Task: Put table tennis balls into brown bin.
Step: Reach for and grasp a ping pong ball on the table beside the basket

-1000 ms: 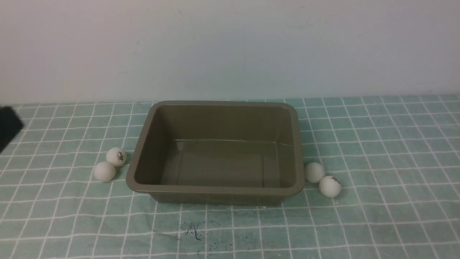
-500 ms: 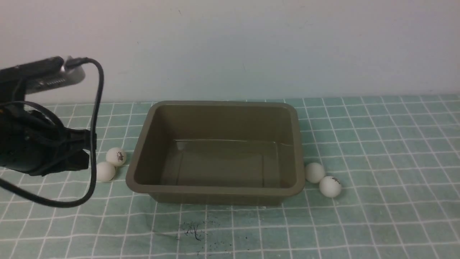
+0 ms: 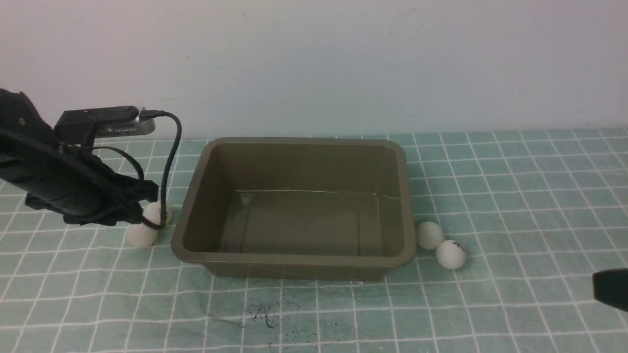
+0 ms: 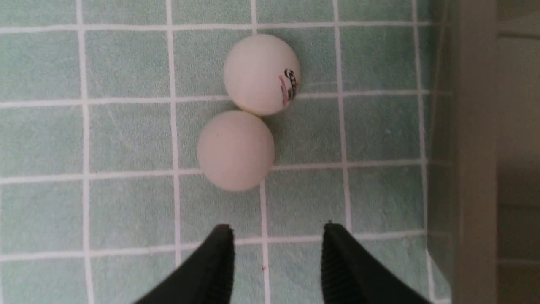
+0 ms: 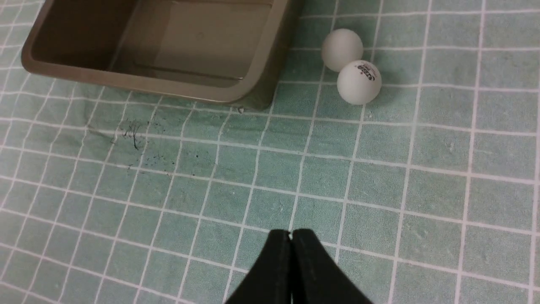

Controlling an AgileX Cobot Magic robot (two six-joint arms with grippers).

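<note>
My left tool (image 4: 277, 229) hangs partly open and empty over two table tennis balls (image 4: 235, 150) left of the brown bin (image 3: 289, 259). The other two balls (image 3: 430, 235) lie right of it. My right tool (image 5: 291, 233) is closed, empty.

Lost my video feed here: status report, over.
Left gripper open, empty, near left-side plain ball. Right gripper shut, empty. Brown bin empty, no balls in yet. Nothing in the way.

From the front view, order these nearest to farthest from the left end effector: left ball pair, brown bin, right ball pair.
1. Left ball pair, right by the left end effector.
2. Brown bin, centre.
3. Right ball pair, past the bin's right wall.
</note>
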